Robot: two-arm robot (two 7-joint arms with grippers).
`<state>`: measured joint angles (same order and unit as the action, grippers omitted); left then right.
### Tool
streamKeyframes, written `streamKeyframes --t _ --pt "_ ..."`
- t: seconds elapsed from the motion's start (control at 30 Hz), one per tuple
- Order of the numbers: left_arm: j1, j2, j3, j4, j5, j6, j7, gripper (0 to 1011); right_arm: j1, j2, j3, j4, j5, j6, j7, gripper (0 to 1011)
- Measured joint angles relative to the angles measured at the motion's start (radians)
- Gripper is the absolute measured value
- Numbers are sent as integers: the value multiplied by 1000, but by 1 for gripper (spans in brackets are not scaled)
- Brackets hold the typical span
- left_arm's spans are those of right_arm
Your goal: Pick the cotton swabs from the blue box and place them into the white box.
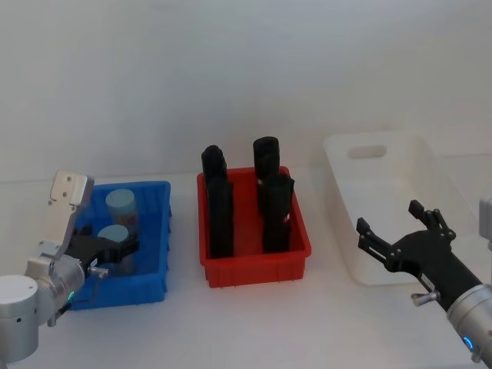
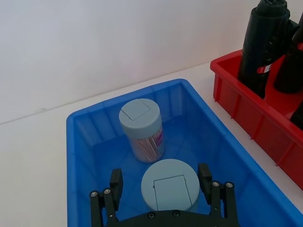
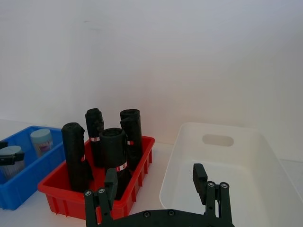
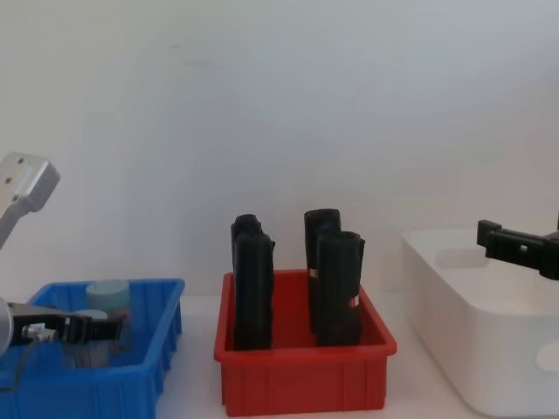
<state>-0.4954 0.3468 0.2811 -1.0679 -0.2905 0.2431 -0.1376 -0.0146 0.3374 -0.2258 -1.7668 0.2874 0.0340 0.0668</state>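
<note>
A plain white wall [image 1: 231, 69] is filling the upper half of the head view, and a white table [image 1: 254, 323] is stretching across the lower half. The white box [image 1: 342, 215] is sitting at the right of the frame. The red bin [image 1: 257, 273] is standing at the centre, between the white box and the blue box [image 1: 127, 292], which is sitting at lower left. Four black tubes [image 1: 219, 215] are standing upright in the red bin, rising well above its rim.

Two capped jars of cotton swabs are standing upright inside the blue box. The far jar [image 2: 141, 127] is sitting toward the box's back wall, and the near jar [image 2: 169, 187] is just in front of it.

The left gripper [image 2: 160, 179] is reaching into the blue box with its fingers spread on either side of the near jar; a gap is showing on one side. The right gripper [image 1: 390, 219] is hovering above the near end of the white box, fingers spread wide and holding nothing.
</note>
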Motion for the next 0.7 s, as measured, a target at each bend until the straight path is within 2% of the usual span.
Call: streamKeyframes --t 0.17,0.4,0.5,0.7 --pt "-6 -3 -3 18 -19 -8 -16 997 0 0 0 0 0 0 0 1002" --pt "-10 -7 -7 35 -39 -18 -32 856 0 0 0 0 0 0 0 1002" --pt "-10 -8 -9 38 -46 -21 -36 726 0 0 0 0 0 0 0 1001" --pt "-7 -7 -11 32 -54 -22 -39 671 0 0 0 0 0 0 0 1002"
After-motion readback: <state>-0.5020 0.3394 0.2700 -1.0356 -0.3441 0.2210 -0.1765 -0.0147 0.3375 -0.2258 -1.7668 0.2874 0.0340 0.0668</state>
